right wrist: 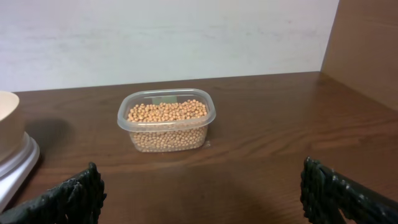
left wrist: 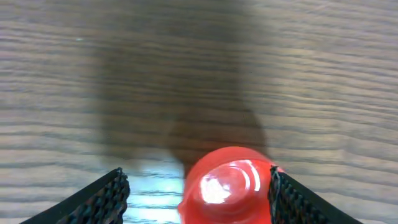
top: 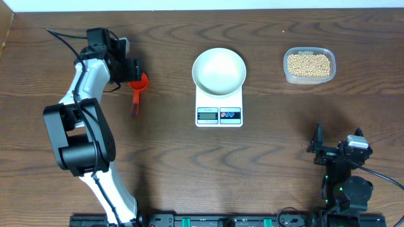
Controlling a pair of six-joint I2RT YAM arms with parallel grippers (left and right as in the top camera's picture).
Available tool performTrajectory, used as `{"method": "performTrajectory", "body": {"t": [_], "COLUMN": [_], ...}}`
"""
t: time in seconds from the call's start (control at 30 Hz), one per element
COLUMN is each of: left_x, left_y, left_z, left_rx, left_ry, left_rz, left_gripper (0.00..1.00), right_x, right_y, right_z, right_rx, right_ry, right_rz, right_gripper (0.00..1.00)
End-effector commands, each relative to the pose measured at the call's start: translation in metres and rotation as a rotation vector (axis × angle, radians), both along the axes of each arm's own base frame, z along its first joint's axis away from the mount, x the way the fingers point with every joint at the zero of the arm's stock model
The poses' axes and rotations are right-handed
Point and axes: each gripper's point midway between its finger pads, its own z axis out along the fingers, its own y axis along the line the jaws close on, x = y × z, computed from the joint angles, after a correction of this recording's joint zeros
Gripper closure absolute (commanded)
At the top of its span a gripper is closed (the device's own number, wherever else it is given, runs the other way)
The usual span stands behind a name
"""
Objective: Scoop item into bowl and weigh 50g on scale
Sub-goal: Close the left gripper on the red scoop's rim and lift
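The white bowl (top: 219, 70) sits empty on the white scale (top: 219, 115) at the table's middle. The tan beans (top: 308, 64) fill a clear tub at the far right, which also shows in the right wrist view (right wrist: 166, 112). A red scoop (top: 139, 82) lies on the table at the left, its handle pointing toward the front. My left gripper (top: 134, 73) is low over the scoop's head. In the left wrist view the jaws (left wrist: 196, 180) are open around the red scoop head (left wrist: 227, 183), which lies against the right finger. My right gripper (top: 338, 144) is open and empty at the front right (right wrist: 202, 177).
The clear plastic tub (top: 288, 70) stands right of the scale. A wall (right wrist: 168, 37) runs along the table's back edge, and a wooden side panel (right wrist: 367, 50) is at the right. The bowl's edge (right wrist: 7, 124) shows at the left of the right wrist view.
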Motion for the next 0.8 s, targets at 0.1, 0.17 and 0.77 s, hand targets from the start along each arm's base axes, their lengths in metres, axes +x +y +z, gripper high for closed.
{"method": "performTrajectory", "body": {"t": [0.1,0.17,0.77], "left_x": [-0.002,-0.005,-0.007], "left_y": [0.009,0.008,0.008], "left_z": [-0.01,-0.014,-0.025], "left_rx": [0.033,0.032,0.022], "left_ry": [0.019,0.026,0.039], "left_rz": [0.005,0.005,0.02], "left_gripper": [0.27,0.3,0.55], "right_x": [0.0,0.0,0.0], "right_y": [0.002,0.002,0.002], "right_z": [-0.001,-0.001,-0.001], "right_rx": [-0.011,-0.011,-0.011], "right_ry": [0.001,0.001,0.001], "right_rz": [0.008,0.008,0.008], "right_gripper": [0.01,0.01,0.01]}}
